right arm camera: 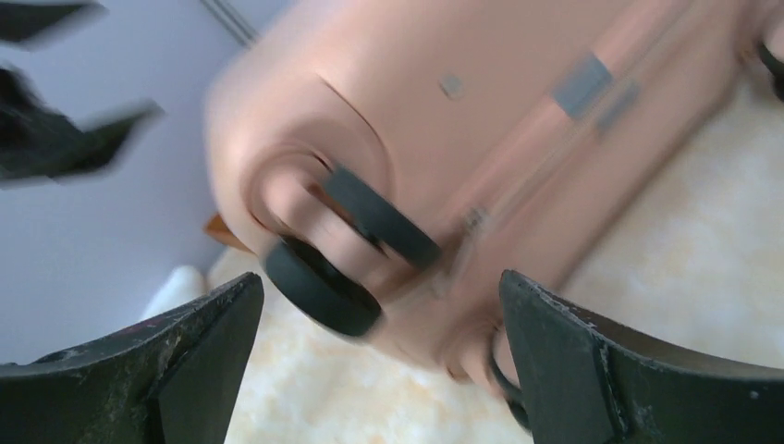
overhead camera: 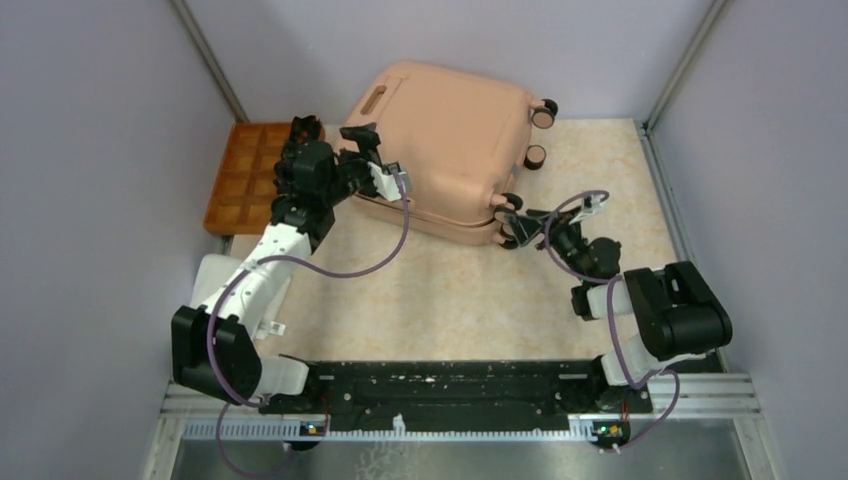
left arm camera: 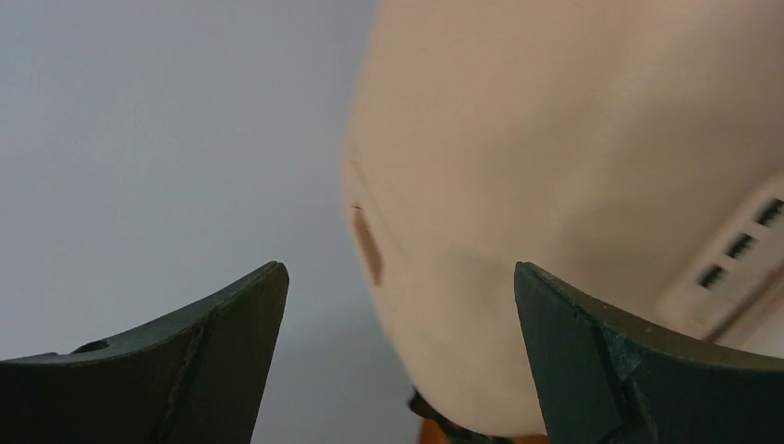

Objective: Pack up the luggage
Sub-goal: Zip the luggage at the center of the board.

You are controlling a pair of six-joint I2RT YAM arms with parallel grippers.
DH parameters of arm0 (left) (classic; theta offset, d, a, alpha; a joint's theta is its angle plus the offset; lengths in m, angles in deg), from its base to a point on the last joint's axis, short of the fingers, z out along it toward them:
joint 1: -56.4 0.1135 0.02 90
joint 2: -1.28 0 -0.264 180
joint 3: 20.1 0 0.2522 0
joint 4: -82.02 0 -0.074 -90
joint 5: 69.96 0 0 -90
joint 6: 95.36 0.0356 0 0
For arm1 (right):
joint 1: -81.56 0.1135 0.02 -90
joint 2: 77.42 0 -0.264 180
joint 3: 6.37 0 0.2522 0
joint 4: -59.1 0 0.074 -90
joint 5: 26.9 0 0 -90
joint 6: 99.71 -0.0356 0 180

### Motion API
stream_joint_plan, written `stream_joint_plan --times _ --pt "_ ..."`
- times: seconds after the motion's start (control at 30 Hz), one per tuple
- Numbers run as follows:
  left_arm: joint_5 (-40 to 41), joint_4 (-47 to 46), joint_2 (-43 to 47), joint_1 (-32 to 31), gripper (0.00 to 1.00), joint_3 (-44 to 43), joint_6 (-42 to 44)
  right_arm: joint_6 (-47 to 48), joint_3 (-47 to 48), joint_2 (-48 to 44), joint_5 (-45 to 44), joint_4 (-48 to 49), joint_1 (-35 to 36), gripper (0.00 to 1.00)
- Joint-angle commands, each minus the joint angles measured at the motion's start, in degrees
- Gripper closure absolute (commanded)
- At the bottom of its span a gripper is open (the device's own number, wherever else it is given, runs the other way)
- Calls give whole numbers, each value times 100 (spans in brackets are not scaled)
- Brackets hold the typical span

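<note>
Upper centre of the overhead view: the small peach-pink hard-shell suitcase with rounded corners point(overhead camera: 440, 140) lies flat on the pale marbled table point(overhead camera: 450, 300). It is turned askew, with its black-and-pink wheels point(overhead camera: 545, 112) along the right end and its recessed handle point(overhead camera: 374, 100) toward the upper left. Both shell halves appear brought together, which suggests the packing has reached the closing stage; whether the seam is fastened cannot be judged.

Left of centre, the left gripper point(left arm camera: 398, 270) stands at the case's left edge, jaws spread wide with nothing between them. Its wrist view shows the shell with its handle recess and part of the lock strip beyond the dark fingers. Right of centre, the right gripper point(right arm camera: 379, 277) faces the case's lower right corner, jaws likewise spread and empty, with a wheel pair just ahead of the gap. The two arms thus flank opposite ends, probably so that one may steady the shell while the other works the seam.

At the upper left, an orange compartmented tray point(overhead camera: 245, 175) sits beside the case, partly covered by the left arm. The right wrist view is motion-blurred, so zip detail is lost. The case's interior and underside are hidden, and both wrist views crop the shell.
</note>
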State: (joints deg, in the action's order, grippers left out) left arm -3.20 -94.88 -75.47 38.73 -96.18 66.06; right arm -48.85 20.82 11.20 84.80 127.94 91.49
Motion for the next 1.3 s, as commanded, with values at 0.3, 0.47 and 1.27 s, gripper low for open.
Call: stream_joint_plan --times 0.3,0.47,1.27 --pt "371 2610 -105 588 2 -395 -1999 -2584 1311 1160 1938 1530 40 1" --pt "778 2486 -269 780 2 -299 -1497 -2202 1466 661 1959 503 98 1" --pt "-1606 -2109 685 624 1 3248 2941 -3840 1976 -184 1494 645 315 2"
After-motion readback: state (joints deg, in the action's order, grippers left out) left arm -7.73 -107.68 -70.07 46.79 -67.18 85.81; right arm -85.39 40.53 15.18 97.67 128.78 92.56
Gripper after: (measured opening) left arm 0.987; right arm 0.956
